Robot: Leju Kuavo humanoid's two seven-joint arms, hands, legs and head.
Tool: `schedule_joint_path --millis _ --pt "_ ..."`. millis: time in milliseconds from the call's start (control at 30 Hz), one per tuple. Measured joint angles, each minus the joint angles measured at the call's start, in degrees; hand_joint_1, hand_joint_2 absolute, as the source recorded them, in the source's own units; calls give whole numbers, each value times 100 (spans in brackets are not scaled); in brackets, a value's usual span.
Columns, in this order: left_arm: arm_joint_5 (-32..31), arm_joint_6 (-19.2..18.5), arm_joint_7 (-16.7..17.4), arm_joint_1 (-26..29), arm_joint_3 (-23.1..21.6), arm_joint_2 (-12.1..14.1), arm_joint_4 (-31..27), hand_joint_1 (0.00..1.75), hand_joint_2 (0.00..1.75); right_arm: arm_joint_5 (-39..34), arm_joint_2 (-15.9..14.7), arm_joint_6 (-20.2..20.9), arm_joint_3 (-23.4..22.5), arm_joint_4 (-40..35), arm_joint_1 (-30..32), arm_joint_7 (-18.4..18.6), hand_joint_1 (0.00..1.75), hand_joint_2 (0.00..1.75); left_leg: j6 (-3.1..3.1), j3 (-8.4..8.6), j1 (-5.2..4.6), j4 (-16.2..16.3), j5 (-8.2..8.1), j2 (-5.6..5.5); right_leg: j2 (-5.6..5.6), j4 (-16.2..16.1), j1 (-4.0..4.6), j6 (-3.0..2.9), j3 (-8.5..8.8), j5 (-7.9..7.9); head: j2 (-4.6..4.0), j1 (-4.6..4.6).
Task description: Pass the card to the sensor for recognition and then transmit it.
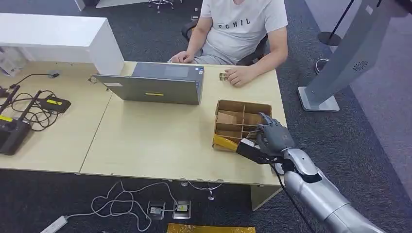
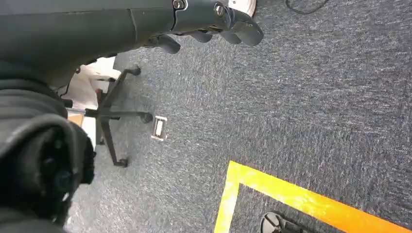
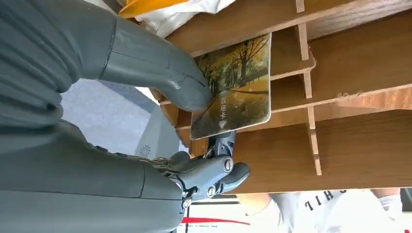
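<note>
card (image 3: 235,87) with one corner hiding under the right hand's (image 3: 145,92) thumb, its print too small for reading, person (image 1: 243,29) being cut off at the top edge, laptop (image 1: 155,87) screen facing away

Your right hand (image 1: 273,137) sits at the cardboard divider box (image 1: 241,125), its fingers (image 3: 221,170) close against the thin partitions, so there is little room inside a cell. Beyond the box, the person's hand (image 1: 239,75) rests on the counter (image 1: 150,141), and the open laptop (image 1: 155,83) blocks the far left. Left of the box, the bare counter offers you wide passage.
</note>
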Motion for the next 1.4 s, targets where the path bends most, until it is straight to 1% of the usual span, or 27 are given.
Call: schedule_joint_path --millis 333,433,467,533,667,900,1033,1400 --pt "2 20 2 0 0 0 0 0 0 15 17 -11 -26 0 5 -7 175 175 0 1 0 0 0 0 0 0 0 0 0 0 0 0" --pt "2 24 2 1 0 0 0 0 0 66 22 -226 -70 -4 3 -15 175 175 1 -1 -1 1 1 0 0 0 0 0 0 0 0 0" --pt "2 22 2 1 0 0 0 0 0 46 18 -384 -137 -28 -14 -26 175 175 1 -1 -1 1 1 0 -1 0 -1 0 0 1 0 0" --pt "2 22 2 2 0 0 0 0 0 -79 -53 -477 -315 -127 -140 -50 175 175 3 -2 -4 1 2 0 0 1 -3 0 -1 1 0 -2" --pt "-2 13 0 4 0 0 0 0 0 -280 -260 -354 -787 -431 -492 -68 175 175 3 4 -2 1 2 1 -1 -1 -2 0 5 1 0 2" --pt "-20 -7 -2 3 0 -2 0 0 0 -201 -330 -389 -1250 -813 -457 -68 175 175 2 3 0 1 2 1 0 -1 0 0 2 1 0 0" --pt "-39 -15 -7 1 0 -9 0 0 0 -170 -337 -391 -1436 -968 -416 -68 175 175 2 4 0 1 2 1 2 0 1 0 2 1 0 0" --pt "-72 -35 -11 1 0 -17 0 0 0 46 -376 -306 -1757 -1248 -240 -17 175 175 2 2 0 1 2 1 1 -1 0 0 2 1 0 2"
